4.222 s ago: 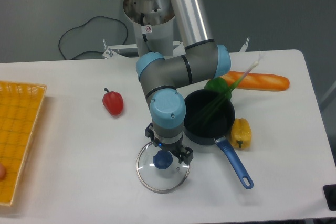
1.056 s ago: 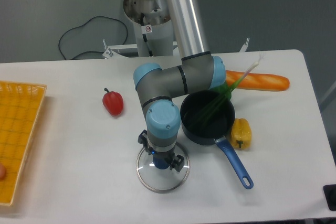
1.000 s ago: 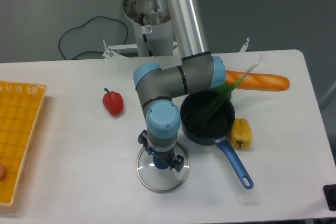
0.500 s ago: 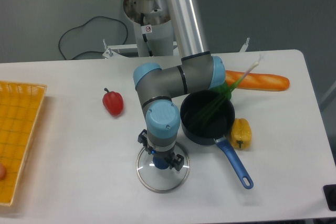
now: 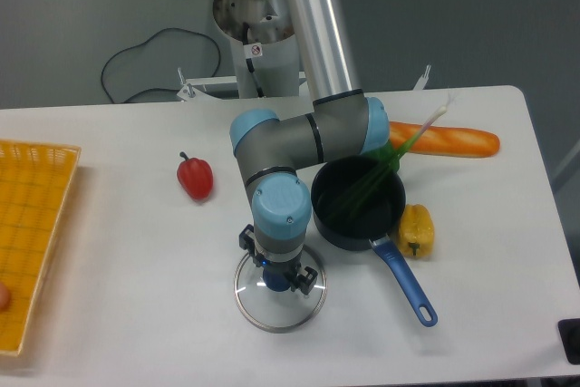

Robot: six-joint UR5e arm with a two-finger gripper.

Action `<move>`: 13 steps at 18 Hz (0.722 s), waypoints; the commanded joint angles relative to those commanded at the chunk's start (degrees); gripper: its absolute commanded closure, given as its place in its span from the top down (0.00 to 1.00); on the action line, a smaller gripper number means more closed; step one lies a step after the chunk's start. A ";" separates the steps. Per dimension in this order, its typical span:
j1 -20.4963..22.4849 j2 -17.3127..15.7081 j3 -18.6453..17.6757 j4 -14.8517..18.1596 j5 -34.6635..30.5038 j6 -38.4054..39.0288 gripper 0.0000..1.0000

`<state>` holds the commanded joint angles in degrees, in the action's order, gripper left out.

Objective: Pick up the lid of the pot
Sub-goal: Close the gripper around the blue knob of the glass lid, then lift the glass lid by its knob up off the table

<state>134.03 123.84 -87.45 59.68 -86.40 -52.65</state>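
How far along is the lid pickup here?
The reach looks done: the fingers are down at the blue knob. The grasp seems in hand, though whether they grip can't be told. Lifting remains; the lid appears to lie on the table.

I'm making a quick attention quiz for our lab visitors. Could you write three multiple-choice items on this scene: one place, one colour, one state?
1. In the picture, where is the yellow pepper relative to the saucepan?
A) to its left
B) inside it
C) to its right

2. What colour is the saucepan's handle?
A) blue
B) red
C) white

3. How does the saucepan stand?
A) upside down
B) uncovered
C) covered

1: C, the pepper lies just past the saucepan's right side.
2: A, the whole visible handle is blue.
3: B, its dark inside shows and the glass lid is beside it.
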 joint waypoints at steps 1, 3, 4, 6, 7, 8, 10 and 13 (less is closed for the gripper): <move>0.00 0.00 0.09 0.00 0.00 0.09 0.80; 0.00 0.00 0.18 0.09 0.00 0.26 0.64; 0.00 0.00 0.26 0.09 0.00 0.26 0.62; 0.00 0.00 0.35 0.09 0.00 0.53 0.55; 0.00 0.00 0.44 0.17 0.00 0.88 0.51; 0.00 0.00 0.44 0.18 0.00 1.05 0.50; 0.00 -0.17 0.53 0.26 -0.17 1.14 0.44; 0.00 -0.26 0.53 0.44 -0.26 1.14 0.41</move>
<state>134.03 123.57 -86.92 60.12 -86.66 -51.50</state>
